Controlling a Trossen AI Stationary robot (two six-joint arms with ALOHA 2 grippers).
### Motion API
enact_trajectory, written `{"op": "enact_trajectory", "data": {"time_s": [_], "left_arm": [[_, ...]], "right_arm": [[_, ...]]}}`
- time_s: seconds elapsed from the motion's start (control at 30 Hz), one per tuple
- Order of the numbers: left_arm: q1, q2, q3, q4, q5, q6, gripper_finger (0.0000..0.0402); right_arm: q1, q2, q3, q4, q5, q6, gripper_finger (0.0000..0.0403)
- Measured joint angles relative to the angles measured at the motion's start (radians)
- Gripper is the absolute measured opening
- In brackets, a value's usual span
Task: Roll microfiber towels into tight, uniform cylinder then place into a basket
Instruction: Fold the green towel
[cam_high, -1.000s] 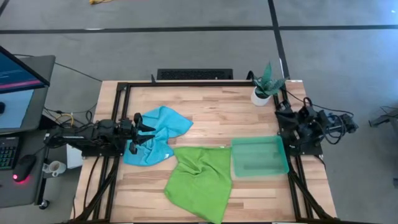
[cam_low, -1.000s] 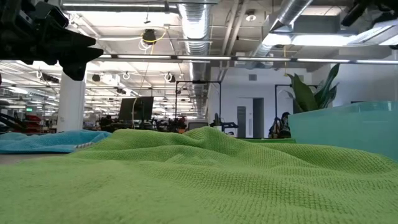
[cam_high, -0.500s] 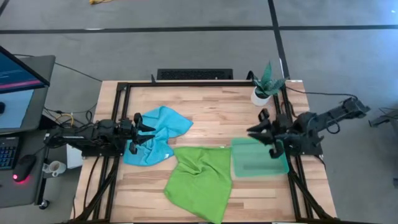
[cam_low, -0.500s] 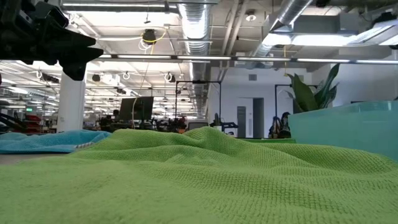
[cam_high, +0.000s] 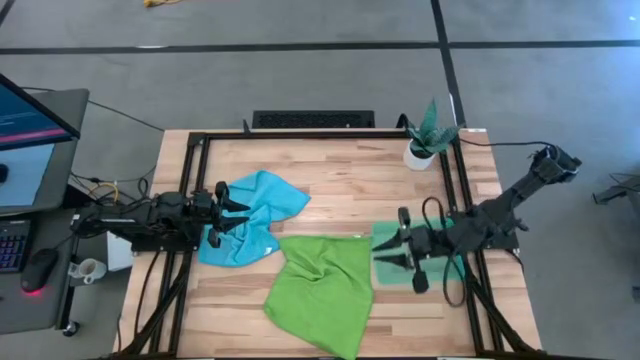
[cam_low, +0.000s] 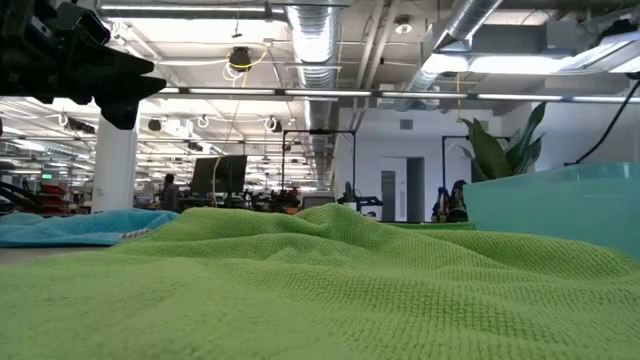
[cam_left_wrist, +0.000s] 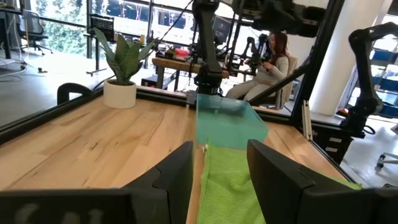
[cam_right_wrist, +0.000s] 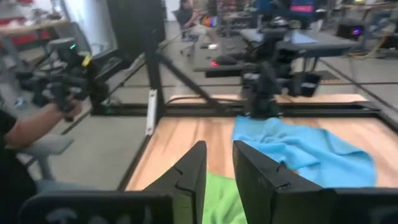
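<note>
The lime green towel (cam_high: 320, 285) lies crumpled on the table's near middle. The turquoise towel (cam_high: 255, 228) lies rumpled to its far left. The translucent green basket (cam_high: 440, 262) stands on the table to the right of the green towel. My left gripper (cam_high: 240, 210) hangs open and level over the turquoise towel's left part, well above it in the low view (cam_low: 100, 70). My right gripper (cam_high: 392, 250) reaches out over the basket's left part toward the green towel. It is open by a narrow gap (cam_right_wrist: 219, 152) with nothing in it.
A small white plant pot (cam_high: 420, 155) stands at the far right corner. A black frame (cam_high: 300, 135) runs around the table's edges. Bare wood shows between the towels and the far edge. People sit at desks beyond the table.
My right gripper has swung out from its folded place at the table's right edge toward the left, over the basket and toward the green towel. It has tipped up from pointing down to almost level. Both towels and the basket lie as before.
</note>
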Motion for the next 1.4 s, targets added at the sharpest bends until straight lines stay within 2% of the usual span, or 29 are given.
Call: {"op": "enact_trajectory", "data": {"time_s": [0.23, 0.43, 0.73, 0.93, 1.17, 1.4], "left_arm": [[0.000, 0.000, 0.000, 0.000, 0.000, 0.000, 0.0141], [0.000, 0.000, 0.000, 0.000, 0.000, 0.000, 0.0141], [0.000, 0.000, 0.000, 0.000, 0.000, 0.068, 0.0141], [0.000, 0.000, 0.000, -0.001, 0.002, 0.079, 0.0141], [0.000, 0.000, 0.000, -0.002, 0.006, 0.071, 0.0141], [0.000, 0.000, 0.000, -0.003, 0.008, 0.070, 0.0141]], "right_arm": [[0.077, 0.150, 0.063, -0.003, 0.000, 0.029, 0.0102], [0.096, 0.282, 0.142, -0.003, 0.000, 0.101, 0.0113], [0.106, 0.447, 0.271, -0.070, 0.000, 0.109, 0.0191], [0.105, 0.538, 0.297, -0.088, -0.005, 0.226, 0.0228], [0.111, 0.654, 0.298, -0.035, -0.074, 0.370, 0.0234], [0.114, 0.766, 0.298, 0.066, -0.166, 0.433, 0.0234]]}}
